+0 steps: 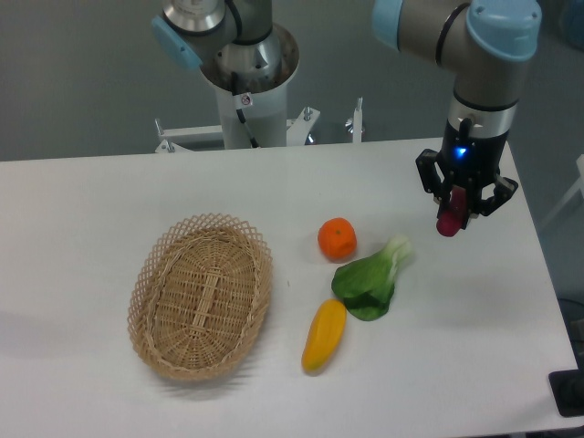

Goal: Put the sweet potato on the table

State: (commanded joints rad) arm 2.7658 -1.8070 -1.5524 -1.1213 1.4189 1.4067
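Note:
The sweet potato (449, 222) is a small maroon tuber, held upright between my gripper's fingers, with only its lower end showing below them. My gripper (461, 204) is shut on it and hangs over the right part of the white table (82, 219), well above the surface, to the right of the leafy green. The upper part of the sweet potato is hidden by the fingers.
An oval wicker basket (202, 294) sits left of centre with nothing in it. A round orange fruit (337, 238), a leafy green vegetable (372, 279) and a yellow oblong vegetable (324, 335) lie mid-table. The arm's base (248, 87) stands at the back edge.

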